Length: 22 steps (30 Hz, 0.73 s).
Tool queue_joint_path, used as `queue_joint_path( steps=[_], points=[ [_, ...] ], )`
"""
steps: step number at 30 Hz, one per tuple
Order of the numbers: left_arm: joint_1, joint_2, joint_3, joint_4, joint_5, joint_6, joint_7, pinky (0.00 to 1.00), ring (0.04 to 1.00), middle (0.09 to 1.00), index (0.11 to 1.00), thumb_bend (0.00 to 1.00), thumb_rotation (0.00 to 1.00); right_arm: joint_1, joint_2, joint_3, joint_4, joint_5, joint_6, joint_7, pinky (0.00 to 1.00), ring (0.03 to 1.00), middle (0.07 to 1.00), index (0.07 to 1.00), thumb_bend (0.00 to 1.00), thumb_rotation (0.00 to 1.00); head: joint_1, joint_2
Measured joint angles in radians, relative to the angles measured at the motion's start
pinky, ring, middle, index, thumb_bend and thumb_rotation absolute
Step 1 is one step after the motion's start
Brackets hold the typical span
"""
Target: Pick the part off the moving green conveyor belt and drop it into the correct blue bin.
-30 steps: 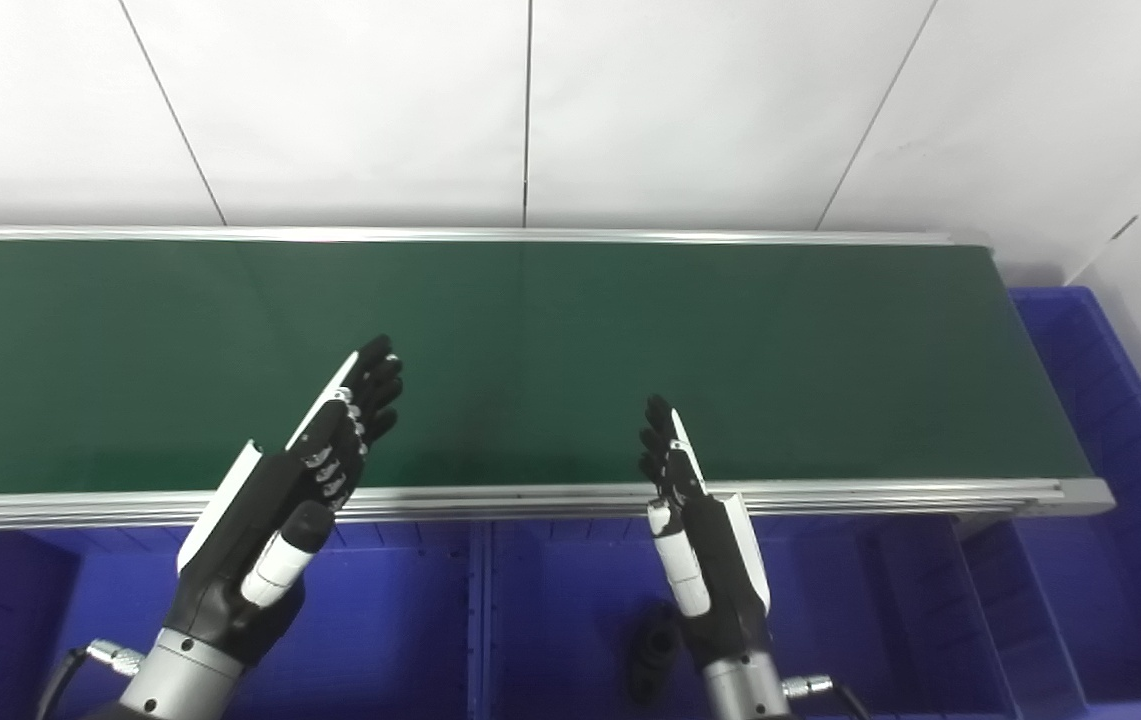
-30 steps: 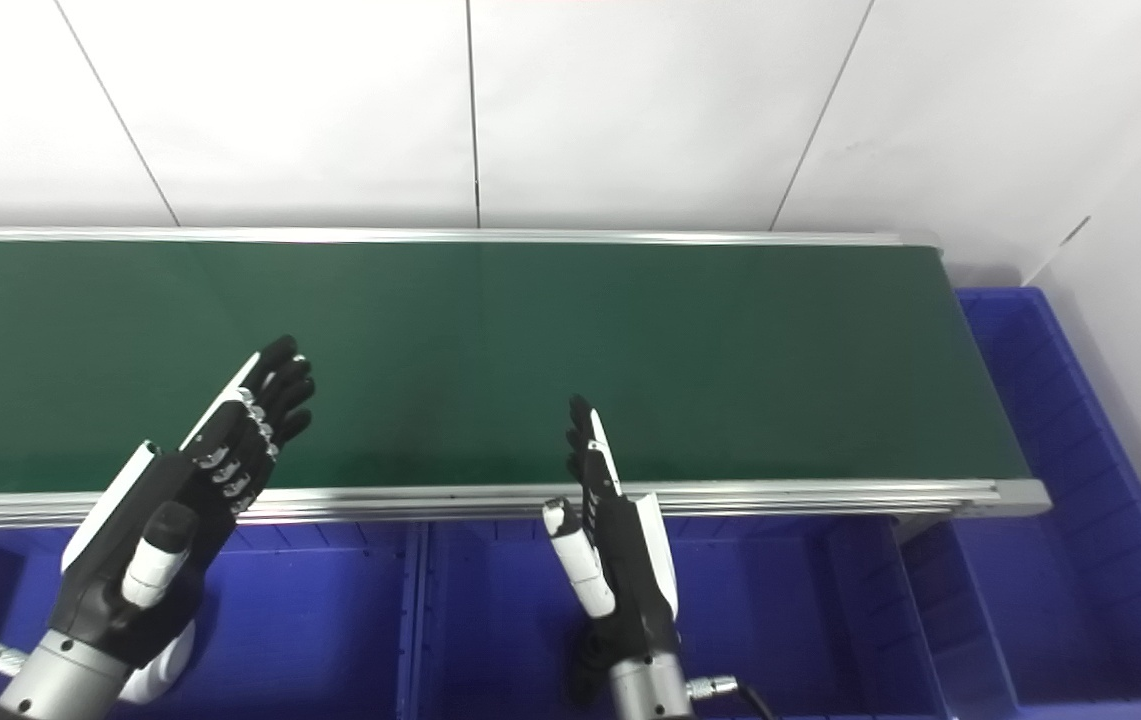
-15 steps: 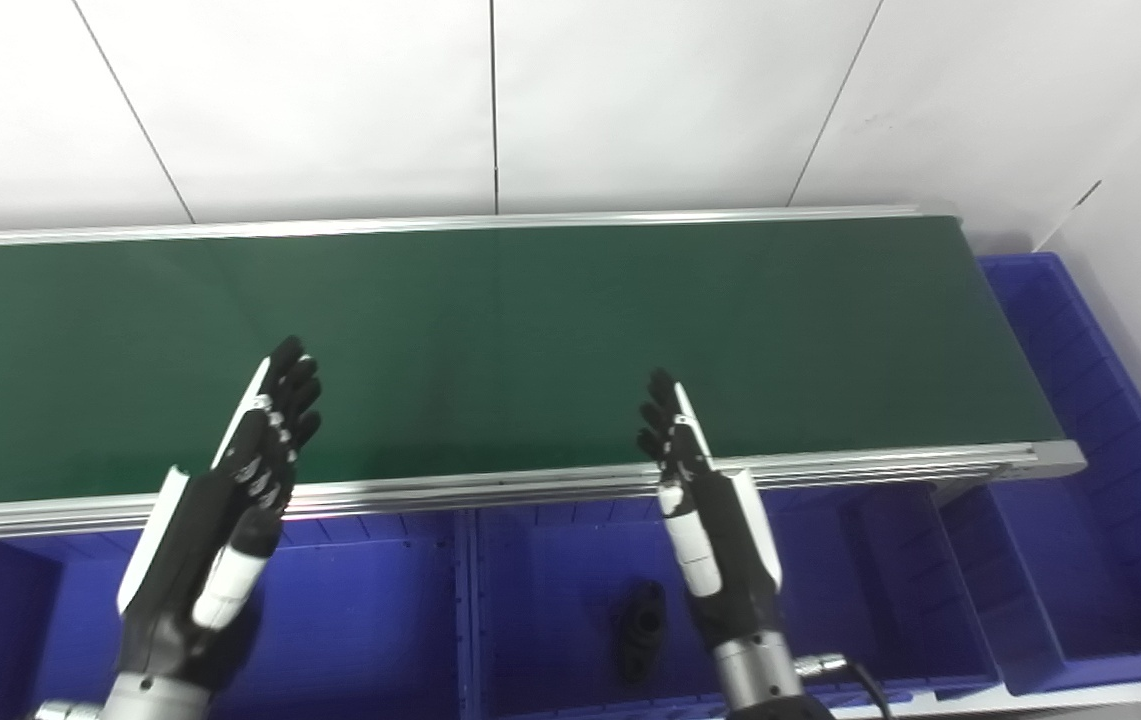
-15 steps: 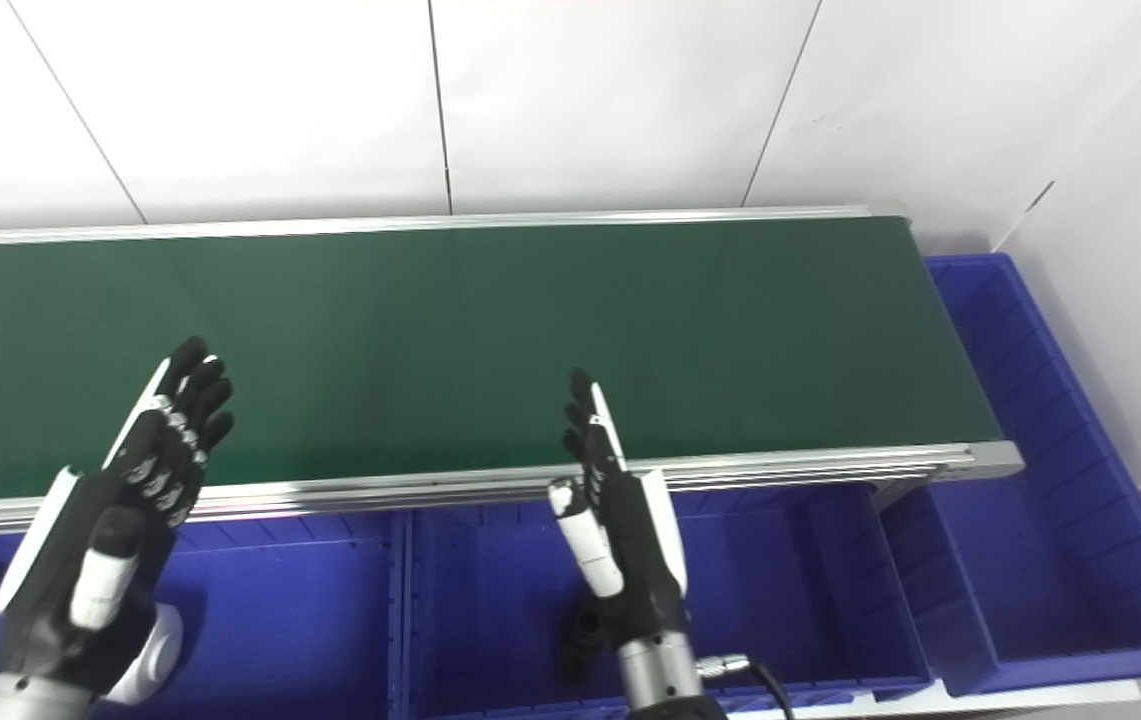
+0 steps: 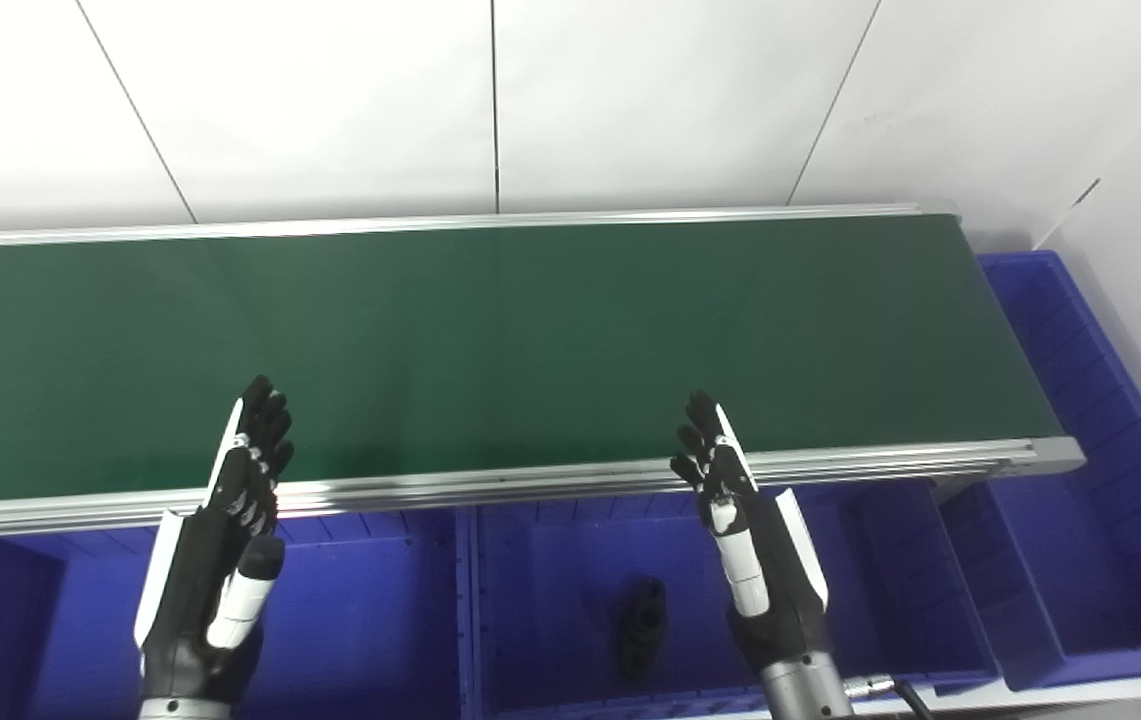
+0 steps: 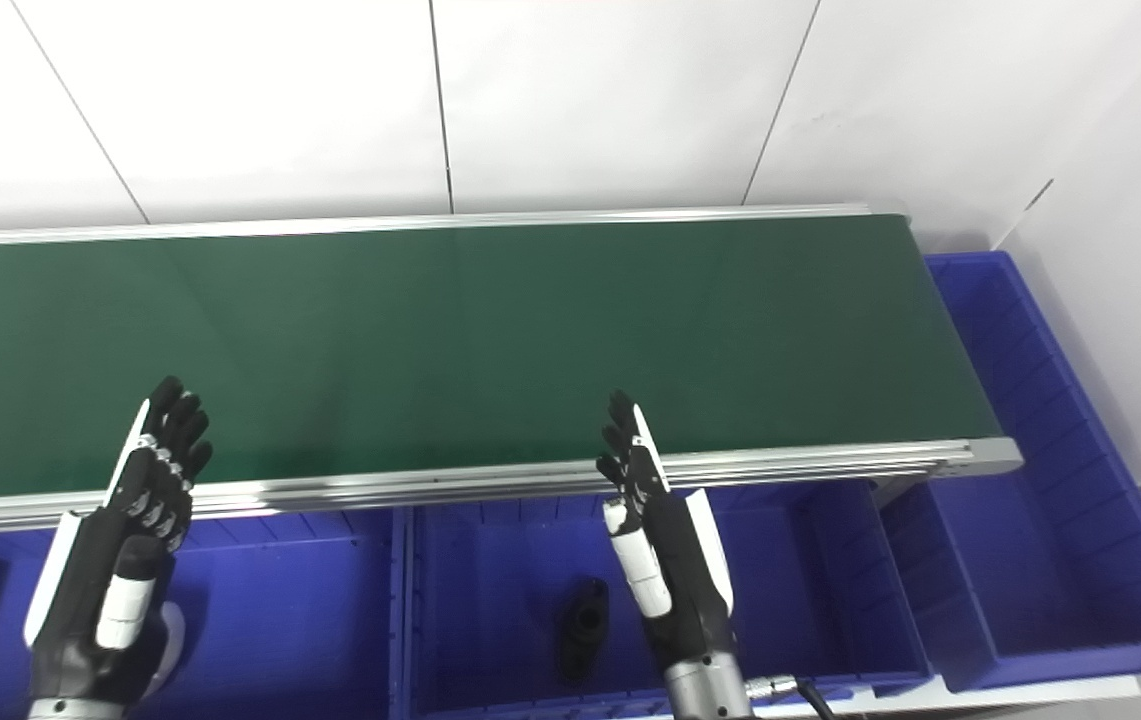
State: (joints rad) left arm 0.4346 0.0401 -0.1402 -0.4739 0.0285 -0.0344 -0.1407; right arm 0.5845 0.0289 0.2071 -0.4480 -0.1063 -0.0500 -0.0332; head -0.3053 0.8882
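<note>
You have a bare green conveyor belt (image 5: 530,340), its near rail above a row of blue bins (image 5: 380,620), one black part (image 5: 640,625) lying in the middle bin, long axis toward the belt, left hand (image 5: 215,570) and right hand (image 5: 760,560) flat-fingered, holding nothing.

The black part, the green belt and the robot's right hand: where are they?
black part (image 5: 639,625), left eye view, its middle.
green belt (image 5: 570,330), left eye view, bare surface.
right hand (image 5: 755,565), left eye view, its palm.
</note>
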Motion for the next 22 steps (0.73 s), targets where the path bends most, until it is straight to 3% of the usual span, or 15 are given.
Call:
queue_joint_path(
  steps=[8, 14, 16, 22],
  points=[
    [0.007, -0.016, -0.002, 0.019, 0.02, -0.053, 0.02, 1.0, 1.0, 1.0, 1.0, 0.88, 0.9, 0.005, 0.0, -0.008, 0.0, 0.026, -0.005, 0.0, 0.95, 0.991, 1.0, 1.0, 0.87, 1.0, 0.021, -0.015],
    [0.007, -0.027, -0.007, 0.02, 0.022, -0.054, 0.021, 1.0, 1.0, 1.0, 1.0, 0.86, 0.9, 0.015, -0.004, -0.025, 0.002, 0.039, -0.011, 0.0, 0.94, 0.983, 1.0, 1.0, 0.86, 1.0, 0.044, -0.017],
    [0.008, -0.031, -0.013, 0.017, 0.024, -0.054, 0.023, 1.0, 1.0, 1.0, 1.0, 0.86, 0.9, 0.018, -0.008, -0.032, 0.002, 0.048, -0.012, 0.0, 0.93, 0.98, 1.0, 1.0, 0.86, 1.0, 0.093, -0.017],
    [0.019, -0.049, -0.02, 0.007, 0.058, -0.087, 0.043, 1.0, 1.0, 1.0, 1.0, 0.81, 0.9, 0.02, -0.027, -0.06, 0.002, 0.089, -0.012, 0.007, 0.95, 0.983, 1.0, 1.0, 0.87, 0.99, 0.149, -0.02]
  ],
)
